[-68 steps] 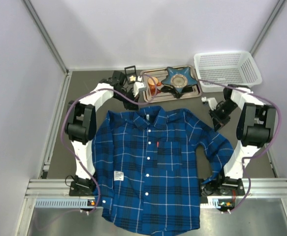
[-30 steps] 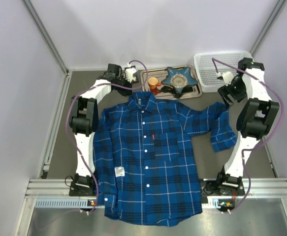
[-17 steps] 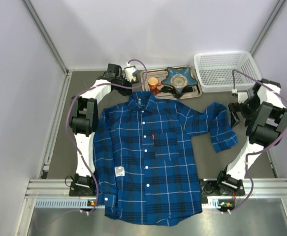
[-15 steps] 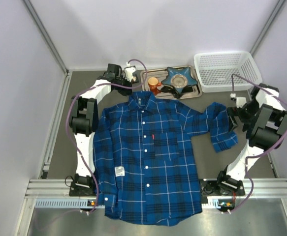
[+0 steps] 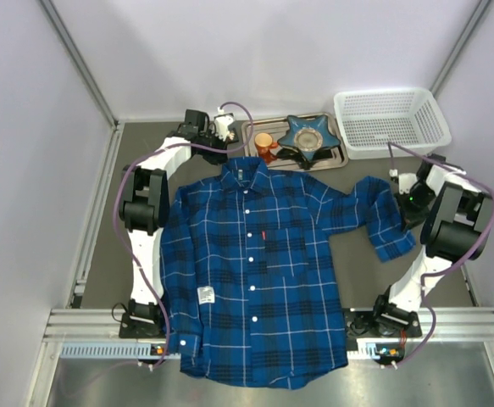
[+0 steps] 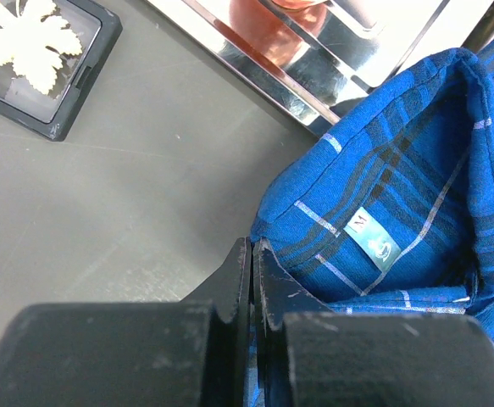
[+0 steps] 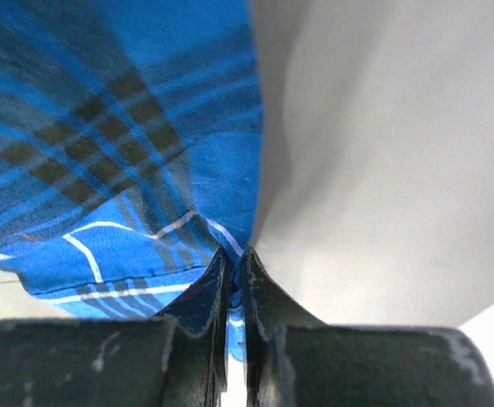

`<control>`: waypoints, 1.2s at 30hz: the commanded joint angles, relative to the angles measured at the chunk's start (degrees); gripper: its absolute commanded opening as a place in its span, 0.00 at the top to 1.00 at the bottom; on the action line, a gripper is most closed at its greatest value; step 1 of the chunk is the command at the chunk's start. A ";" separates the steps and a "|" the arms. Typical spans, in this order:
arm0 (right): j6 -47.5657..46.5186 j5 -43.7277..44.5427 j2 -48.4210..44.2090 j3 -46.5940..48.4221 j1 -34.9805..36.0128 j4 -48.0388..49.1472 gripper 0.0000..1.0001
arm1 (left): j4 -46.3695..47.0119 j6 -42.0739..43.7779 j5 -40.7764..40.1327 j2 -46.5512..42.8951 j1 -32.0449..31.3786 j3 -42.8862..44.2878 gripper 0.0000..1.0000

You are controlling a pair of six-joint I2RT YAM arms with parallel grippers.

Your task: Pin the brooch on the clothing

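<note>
The blue plaid shirt (image 5: 263,271) lies flat on the table, front up. My left gripper (image 5: 225,161) is at the collar's left edge. In the left wrist view it (image 6: 252,246) is shut on the collar fabric (image 6: 382,195) beside the size label. My right gripper (image 5: 402,200) is shut on the shirt's right sleeve (image 5: 384,222), which is held low at the table in the right wrist view (image 7: 234,254). The brooch (image 6: 26,41), a pale leaf-like ornament, lies in a small black box (image 6: 77,85) on the table beyond the collar. It is hidden in the top view.
A metal tray (image 5: 335,158) behind the collar holds an orange cup (image 5: 265,142) and a blue star-shaped dish (image 5: 308,136). Its shiny edge shows in the left wrist view (image 6: 314,80). A white basket (image 5: 391,123) stands at the back right.
The shirt has been drawn toward the back of the table. Over the last second my right gripper came from beside the basket toward the near side and shut on the sleeve. The left gripper moved toward the back before that, then stayed put.
</note>
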 commanded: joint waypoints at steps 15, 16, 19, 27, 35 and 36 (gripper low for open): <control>-19.32 21.93 -1.72 20.75 -10.67 2.50 1.00 | 26.84 -10.91 2.67 -10.05 1.22 -8.31 1.00; -19.58 22.45 -1.80 20.31 -10.84 2.42 1.00 | 28.17 -11.18 2.15 -11.36 1.31 -10.15 1.00; -20.55 22.81 -3.21 17.24 -11.55 2.33 1.00 | 31.43 -11.62 1.09 -12.34 1.31 -11.66 1.00; -15.99 22.11 -1.46 13.80 -11.90 3.73 1.00 | 30.73 -12.32 -0.67 -7.69 0.44 -7.01 1.00; -11.14 21.49 -0.39 18.38 -8.65 3.39 0.25 | 15.48 -10.92 -3.92 -3.55 0.43 2.92 0.47; -11.06 21.32 -1.18 18.11 -8.21 3.04 0.22 | 13.87 -10.83 -3.84 -5.12 1.48 2.93 0.41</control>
